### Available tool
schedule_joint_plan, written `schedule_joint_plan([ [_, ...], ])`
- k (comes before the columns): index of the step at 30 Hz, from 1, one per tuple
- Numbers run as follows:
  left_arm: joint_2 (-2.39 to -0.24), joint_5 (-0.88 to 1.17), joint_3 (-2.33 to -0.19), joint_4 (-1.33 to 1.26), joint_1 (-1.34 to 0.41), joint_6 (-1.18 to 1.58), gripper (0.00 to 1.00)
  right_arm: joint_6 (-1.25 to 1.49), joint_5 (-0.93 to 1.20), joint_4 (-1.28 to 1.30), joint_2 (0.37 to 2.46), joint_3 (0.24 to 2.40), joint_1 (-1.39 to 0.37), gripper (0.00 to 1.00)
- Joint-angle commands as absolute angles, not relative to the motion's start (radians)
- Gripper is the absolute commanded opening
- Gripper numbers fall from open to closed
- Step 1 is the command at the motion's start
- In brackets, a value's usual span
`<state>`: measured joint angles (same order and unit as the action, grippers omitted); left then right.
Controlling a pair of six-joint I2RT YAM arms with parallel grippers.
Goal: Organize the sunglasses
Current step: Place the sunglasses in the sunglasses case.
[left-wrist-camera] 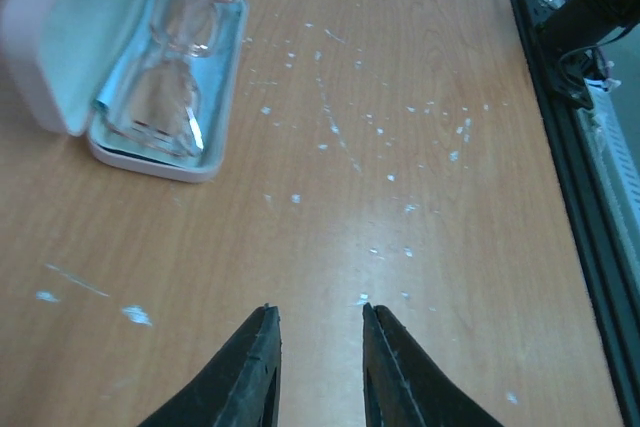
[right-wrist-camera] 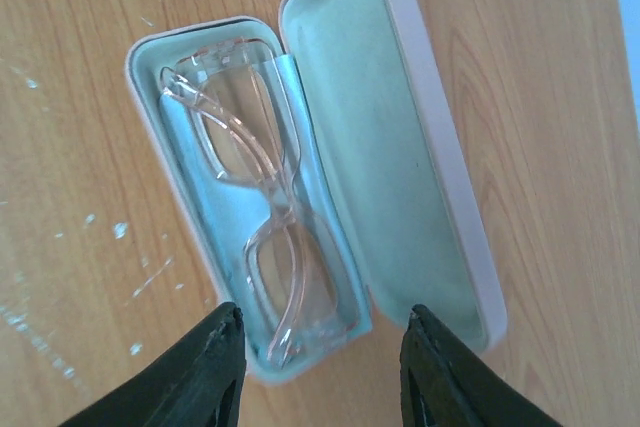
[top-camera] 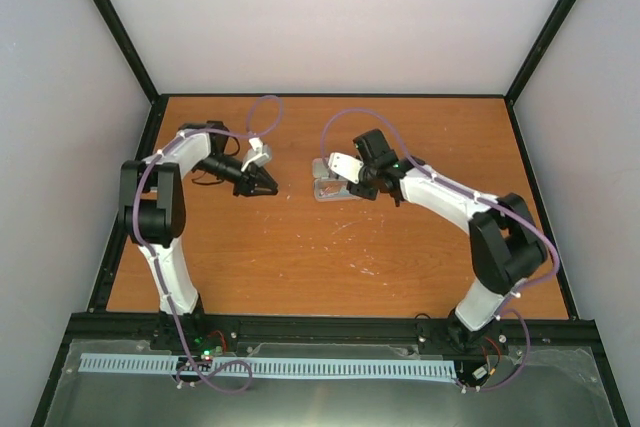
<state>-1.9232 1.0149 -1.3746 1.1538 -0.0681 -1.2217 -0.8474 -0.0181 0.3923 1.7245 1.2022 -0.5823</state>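
Seen from above, the case (top-camera: 322, 190) is only a small pale shape near the middle of the brown desk (top-camera: 300, 257). It is partly covered by the right end effector (top-camera: 352, 185), and its contents cannot be made out there. The right wrist view shows them. The case is open, with its pink lid (right-wrist-camera: 390, 147) folded out toward the right of the frame and showing a pale green lining. The sunglasses (right-wrist-camera: 283, 209) lie folded in the lower half on the left, resting on a light blue cloth (right-wrist-camera: 322, 237). Their frame is clear and pinkish-amber, and they run the length of the case from upper left to bottom centre. In this view the two dark fingers of the right end effector stand well apart at the bottom edge, one on each side of the near end of the case, and grip nothing. Whether they touch the case cannot be told. The left end effector (top-camera: 262, 187) sits to the left of the case in the overhead view, clearly apart from it. Its own camera sees the open case at the upper left of the frame, with the lid raised on the far left and the sunglasses inside. Its fingers at the bottom edge are parted by a narrow gap, with only bare desk between them, dotted with white specks (left-wrist-camera: 330, 117).
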Motion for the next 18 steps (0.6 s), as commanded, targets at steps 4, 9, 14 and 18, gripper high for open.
schedule_joint_plan([
  [4, -2.084, 1.045, -1.658, 1.155, -0.066, -1.191, 0.23, -0.452, -0.148, 0.394, 1.470, 1.059, -0.593, 0.46],
  [9, -2.250, 1.043, -1.947, 1.145, -0.069, -1.120, 0.21, 0.023, -0.350, 0.412, 1.367, 0.981, -0.591, 0.44],
  [14, -2.432, 0.995, -2.193, 1.141, -0.093, -1.049, 0.17, 0.599, -0.446, 0.624, 1.396, 0.974, -0.558, 0.23],
  [18, -2.488, 0.948, -2.220, 1.097, -0.128, -1.023, 0.15, 0.804, -0.186, 0.680, 1.507, 0.983, -0.472, 0.03],
])
